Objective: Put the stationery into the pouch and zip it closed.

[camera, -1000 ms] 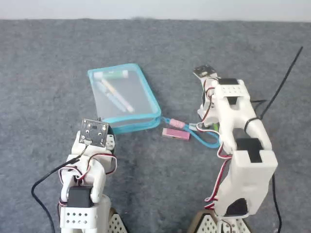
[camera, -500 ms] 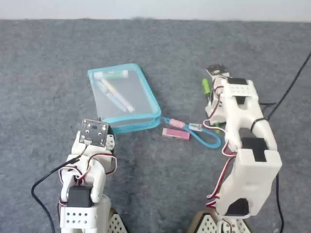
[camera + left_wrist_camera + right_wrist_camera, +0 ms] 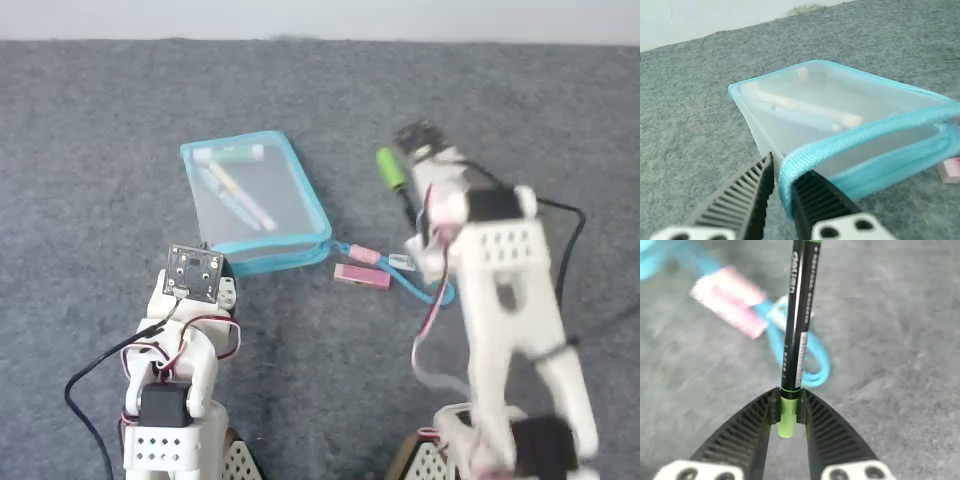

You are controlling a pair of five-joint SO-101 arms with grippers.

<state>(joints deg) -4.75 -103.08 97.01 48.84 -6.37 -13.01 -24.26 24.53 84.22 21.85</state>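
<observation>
A clear pouch point(image 3: 255, 200) with teal zip trim lies open on the grey carpet, and a few pens point(image 3: 240, 195) are inside it. My left gripper point(image 3: 782, 187) is shut on the pouch's teal rim point(image 3: 840, 145) at its near corner, below the left wrist point(image 3: 195, 270). My right gripper point(image 3: 787, 412) is shut on a green-and-black pen point(image 3: 796, 325), held above the carpet to the right of the pouch. The pen's green cap point(image 3: 391, 168) points away from the arms. A pink eraser point(image 3: 361, 276) lies just right of the pouch's near corner.
A blue loop strap point(image 3: 425, 288) with a pink tag trails from the pouch's corner toward the right arm point(image 3: 500, 270). The eraser point(image 3: 730, 295) and the strap point(image 3: 815, 360) lie under the held pen. Bare carpet spreads to the left and far side.
The right arm has risen, lifting the green pen off the carpet. The left arm and pouch have not moved.
</observation>
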